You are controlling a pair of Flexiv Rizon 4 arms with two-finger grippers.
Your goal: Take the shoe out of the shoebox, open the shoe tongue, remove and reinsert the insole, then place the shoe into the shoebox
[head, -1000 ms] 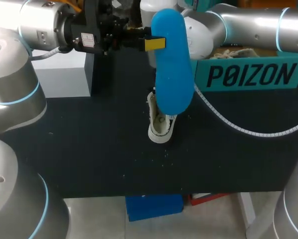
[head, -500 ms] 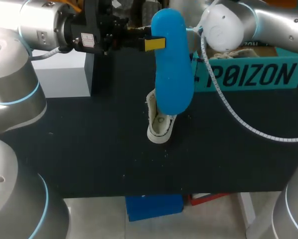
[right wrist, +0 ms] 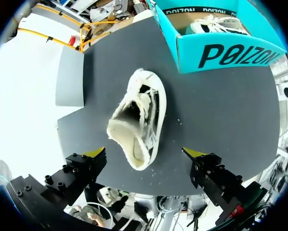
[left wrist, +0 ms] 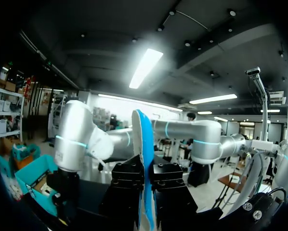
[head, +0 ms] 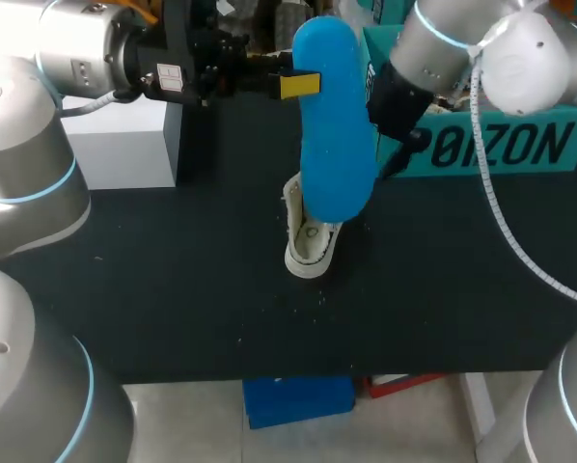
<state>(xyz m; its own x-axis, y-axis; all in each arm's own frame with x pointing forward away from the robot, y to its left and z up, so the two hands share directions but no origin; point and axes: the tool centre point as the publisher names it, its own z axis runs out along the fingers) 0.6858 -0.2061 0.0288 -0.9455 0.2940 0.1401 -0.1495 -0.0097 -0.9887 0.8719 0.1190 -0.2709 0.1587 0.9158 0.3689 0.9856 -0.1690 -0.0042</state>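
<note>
My left gripper (head: 287, 85) is shut on a blue insole (head: 335, 135), which hangs upright high above the table. In the left wrist view the insole's edge (left wrist: 143, 144) stands between the closed fingers of the left gripper (left wrist: 145, 192). A white shoe (head: 308, 241) lies on the black table under the insole. My right gripper (right wrist: 145, 153) hovers open above the shoe (right wrist: 139, 115), its yellow tips wide apart on either side of the heel and clear of it. In the head view my right arm's wrist (head: 397, 101) shows just right of the insole, its fingers hidden.
The teal shoebox (head: 491, 145) stands at the back right; in the right wrist view the shoebox (right wrist: 226, 53) holds another white shoe (right wrist: 214, 24). A pale grey block (head: 124, 145) sits at the back left. The table's front edge (head: 317, 374) is well in front of the shoe.
My right gripper has gone from shut to wide open, and the right arm has swung so its wrist now shows beside the insole. The shoe shifted slightly. The left arm kept still.
</note>
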